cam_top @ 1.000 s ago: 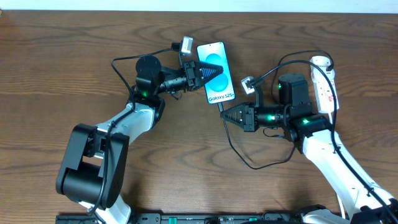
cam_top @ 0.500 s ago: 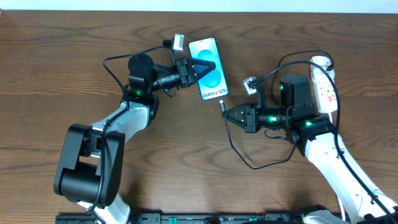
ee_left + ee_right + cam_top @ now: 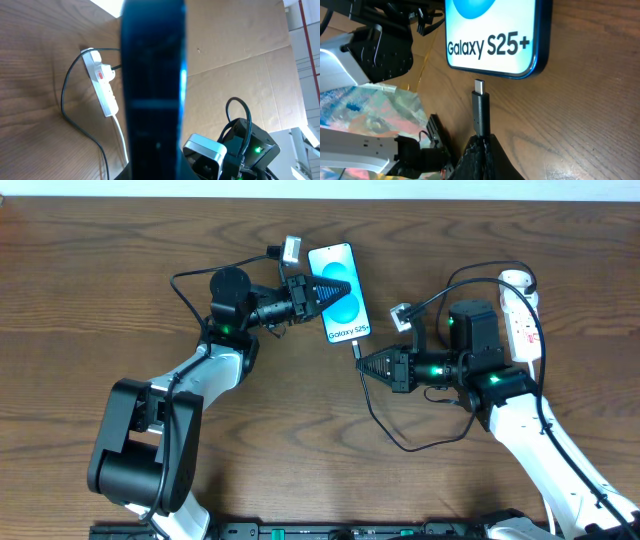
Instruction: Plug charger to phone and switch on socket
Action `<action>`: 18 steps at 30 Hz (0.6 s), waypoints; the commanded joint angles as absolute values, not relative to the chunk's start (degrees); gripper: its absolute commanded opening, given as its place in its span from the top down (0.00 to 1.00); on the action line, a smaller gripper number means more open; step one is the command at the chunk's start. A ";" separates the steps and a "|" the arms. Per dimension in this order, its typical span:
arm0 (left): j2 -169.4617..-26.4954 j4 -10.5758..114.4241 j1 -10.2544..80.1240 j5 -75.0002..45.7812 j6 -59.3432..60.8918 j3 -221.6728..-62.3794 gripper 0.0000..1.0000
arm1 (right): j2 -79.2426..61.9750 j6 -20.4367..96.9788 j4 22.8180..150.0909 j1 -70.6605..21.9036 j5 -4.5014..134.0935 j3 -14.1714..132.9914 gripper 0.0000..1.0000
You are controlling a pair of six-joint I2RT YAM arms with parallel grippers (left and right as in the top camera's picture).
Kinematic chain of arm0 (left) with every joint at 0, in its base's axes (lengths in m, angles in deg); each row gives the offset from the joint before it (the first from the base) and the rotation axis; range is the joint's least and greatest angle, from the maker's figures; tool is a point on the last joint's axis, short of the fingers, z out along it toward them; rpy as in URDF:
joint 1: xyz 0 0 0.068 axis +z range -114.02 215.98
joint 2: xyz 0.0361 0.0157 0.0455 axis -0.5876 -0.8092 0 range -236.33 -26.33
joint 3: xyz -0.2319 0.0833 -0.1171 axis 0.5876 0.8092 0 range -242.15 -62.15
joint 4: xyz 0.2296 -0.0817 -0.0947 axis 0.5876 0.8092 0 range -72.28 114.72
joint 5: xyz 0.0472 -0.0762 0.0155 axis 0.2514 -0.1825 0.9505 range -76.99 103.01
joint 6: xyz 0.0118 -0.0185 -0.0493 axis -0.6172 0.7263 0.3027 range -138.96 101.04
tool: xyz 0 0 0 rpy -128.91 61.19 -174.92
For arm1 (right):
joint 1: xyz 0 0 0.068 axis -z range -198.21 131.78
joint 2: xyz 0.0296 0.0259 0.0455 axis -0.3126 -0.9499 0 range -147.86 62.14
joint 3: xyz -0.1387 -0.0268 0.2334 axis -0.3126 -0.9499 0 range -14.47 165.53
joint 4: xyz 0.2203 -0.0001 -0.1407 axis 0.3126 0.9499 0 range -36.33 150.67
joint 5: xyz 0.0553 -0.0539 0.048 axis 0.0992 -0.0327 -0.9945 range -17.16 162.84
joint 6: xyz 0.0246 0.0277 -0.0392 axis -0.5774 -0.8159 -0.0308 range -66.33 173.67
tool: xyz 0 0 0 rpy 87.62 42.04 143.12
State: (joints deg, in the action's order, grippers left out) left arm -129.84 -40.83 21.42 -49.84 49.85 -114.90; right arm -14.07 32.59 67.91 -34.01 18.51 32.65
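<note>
**Brown worktop: plug tip just short of the phone**

Wood-grain brown covers the whole worktop (image 3: 100, 280). The phone (image 3: 347, 322) sits at about 12 o'clock from the middle, screen up and lit pale blue with "Galaxy S25+" on it. The left fingers (image 3: 318, 290) come in from 9 o'clock and pinch it, one finger lying across the screen. The left wrist view shows the phone (image 3: 152, 90) edge-on, as a dark bar filling the middle.

The right fingers (image 3: 375, 365) point toward 9 o'clock and are pressed together on the charger (image 3: 357, 352) just behind its connector. In the right wrist view the metal tip of the charger (image 3: 480, 107) stands at 6 o'clock of the phone (image 3: 495, 30), lined up with its short edge. A thin strip of bare wood separates them, so they are near but not touching. The rest of the black lead loops away toward 5 o'clock and curls back under the right arm.

The socket (image 3: 522, 320), white with red marks, lies at 2 o'clock near the worktop's edge, well apart from the phone. It also shows in the left wrist view (image 3: 102, 90), with a thin black lead meeting it.
</note>
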 commanded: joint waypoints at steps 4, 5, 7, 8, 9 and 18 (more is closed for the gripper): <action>-128.98 -41.74 21.39 -50.37 51.69 -116.39 0.93 | -13.19 29.35 67.58 -34.49 17.57 32.56 0.99; -128.98 -41.74 21.39 -50.37 51.69 -116.39 0.93 | -13.19 28.70 67.56 -34.49 17.38 32.56 0.99; -128.98 -41.74 21.39 -50.15 52.24 -116.39 0.93 | -13.19 28.35 67.21 -34.44 16.70 32.56 0.99; -128.98 -41.74 21.39 -49.93 52.59 -116.39 0.92 | -13.19 28.13 67.12 -34.44 16.44 32.56 0.99; -128.98 -41.74 21.39 -49.43 53.22 -116.39 0.93 | -13.19 27.69 67.10 -34.44 16.09 32.56 0.99; -128.98 -42.86 21.39 -48.71 54.36 -116.39 0.92 | -13.19 26.58 65.42 -34.38 15.48 32.56 0.99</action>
State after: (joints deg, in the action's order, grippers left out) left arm -129.84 -41.92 21.42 -49.19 53.31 -114.90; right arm -14.07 27.85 65.99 -34.01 17.01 32.65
